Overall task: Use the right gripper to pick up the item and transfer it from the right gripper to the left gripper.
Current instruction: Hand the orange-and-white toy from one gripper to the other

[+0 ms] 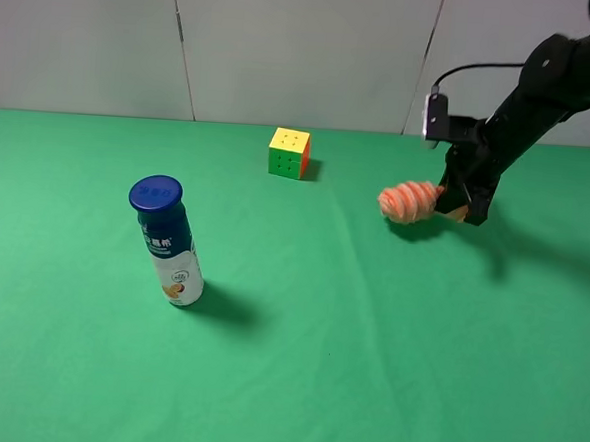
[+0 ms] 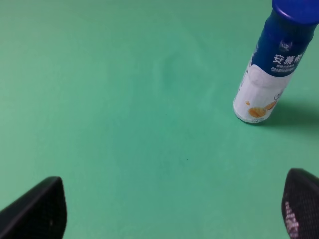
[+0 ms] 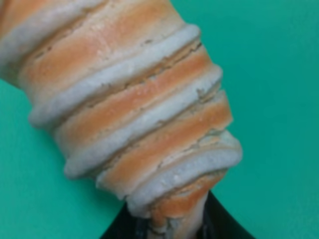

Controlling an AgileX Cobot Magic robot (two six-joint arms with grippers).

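Right gripper (image 1: 454, 203) jaws clamped on narrow part of orange ribbed roll (image 1: 409, 202), held over green counter (image 1: 366, 366) right of puzzle cube (image 1: 289, 153). Left gripper (image 2: 167, 219) jaws wide apart, empty, near bottle (image 2: 266, 74).

"安慕希" on the bottle (image 2: 260, 79)
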